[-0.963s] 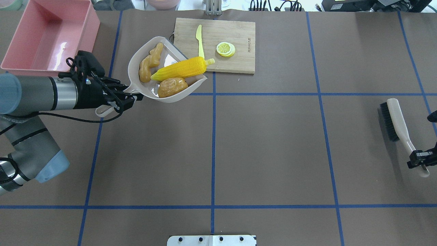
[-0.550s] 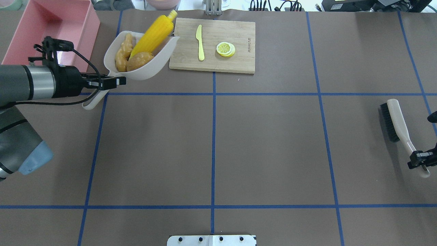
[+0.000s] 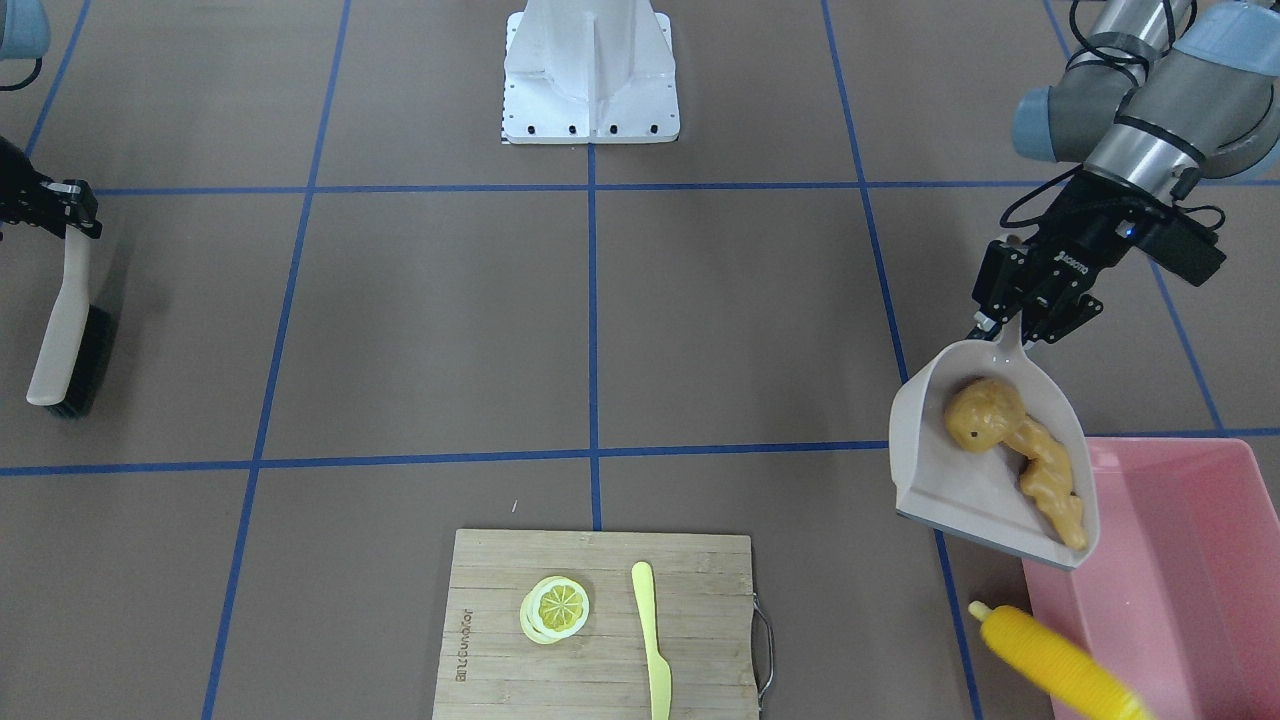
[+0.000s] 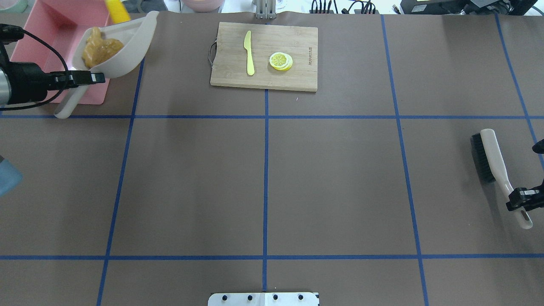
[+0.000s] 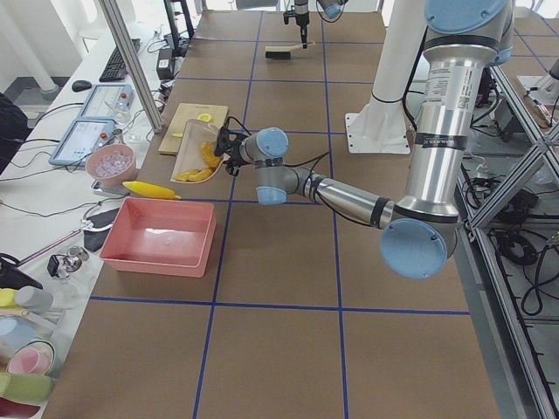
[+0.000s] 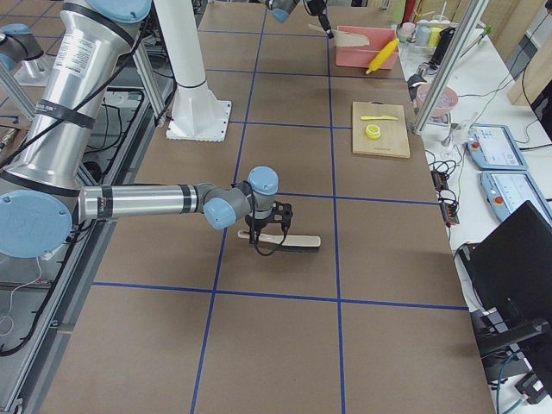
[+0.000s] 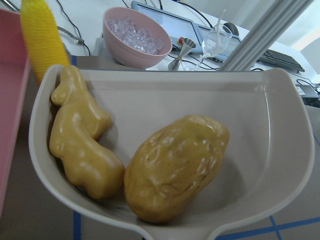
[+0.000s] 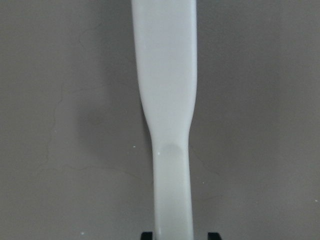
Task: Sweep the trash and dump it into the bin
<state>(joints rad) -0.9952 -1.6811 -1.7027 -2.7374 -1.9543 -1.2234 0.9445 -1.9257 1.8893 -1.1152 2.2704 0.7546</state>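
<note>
My left gripper (image 4: 91, 77) is shut on the handle of the beige dustpan (image 4: 136, 42), which is held tilted over the near right corner of the pink bin (image 4: 46, 25). The potato (image 3: 982, 410) and the ginger root (image 3: 1050, 480) lie in the pan; the left wrist view shows them close, potato (image 7: 175, 165) and ginger (image 7: 80, 145). The corn cob (image 3: 1060, 660) is out of the pan, at the bin's far rim (image 4: 117, 9). My right gripper (image 4: 520, 204) is opening around the handle of the brush (image 4: 488, 155), which is at the table's right end.
A wooden cutting board (image 4: 272, 55) at the back middle bears a pale yellow knife (image 4: 248, 53) and a lemon slice (image 4: 280, 60). A pink bowl of ice (image 7: 137, 42) stands beyond the table's far edge. The robot's base plate (image 4: 263, 298) is at the near edge.
My left arm has carried the dustpan left and back, from beside the board to over the bin, and tilted it. The corn has slid out of the pan. The brush has shifted slightly.
</note>
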